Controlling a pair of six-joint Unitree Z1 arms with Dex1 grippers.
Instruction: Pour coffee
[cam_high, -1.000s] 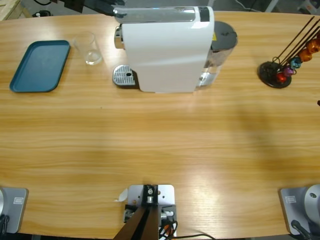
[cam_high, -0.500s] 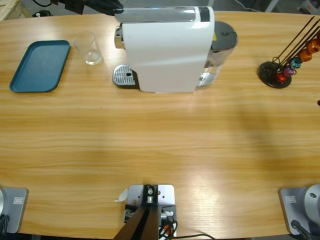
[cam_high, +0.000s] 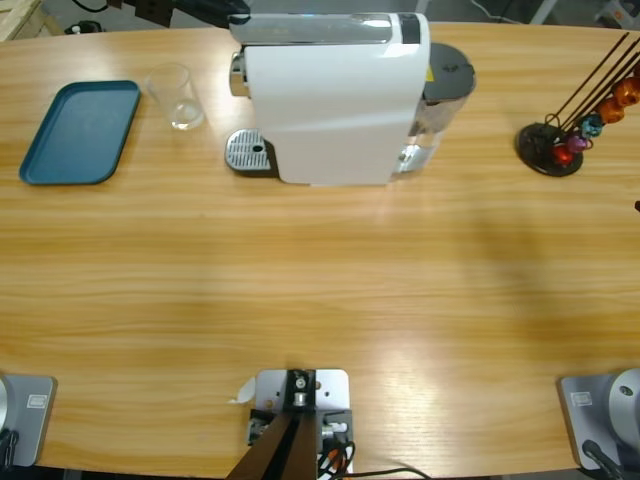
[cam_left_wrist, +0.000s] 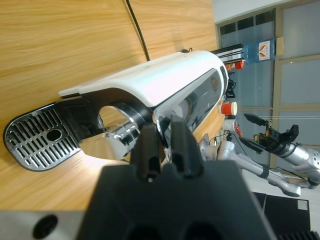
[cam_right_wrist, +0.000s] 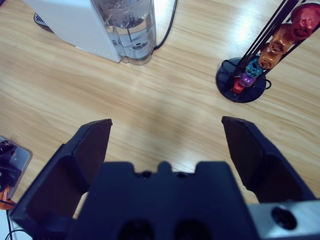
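Long wooden table (cam_high: 320, 290) with a glossy honey-coloured grain, seen from above, its near half bare. At the far edge, near the middle, a white capsule coffee machine (cam_high: 330, 95) with a silver top panel, a perforated metal drip tray (cam_high: 248, 152) jutting from its left side and a clear water tank (cam_high: 440, 95) at its right. Just left of the machine, apart from it, an empty clear drinking glass (cam_high: 178, 97), upright on the wood, not on the drip tray. Further left, a teal rectangular plastic tray (cam_high: 80, 131), lying flat. Far right, a black wire capsule stand (cam_high: 575, 120) hung with coloured pods. In the left wrist view, beyond the machine, tall glazed windows and other silver robot arms.

Left gripper (cam_left_wrist: 165, 145) tilted sideways, close to the front end of the machine's top panel, above the spout and drip tray, black fingers pressed together with nothing between them. Right gripper (cam_right_wrist: 167, 145) held above the table, pointing down toward the bare wood between water tank and capsule stand, fingers spread wide apart, holding nothing.
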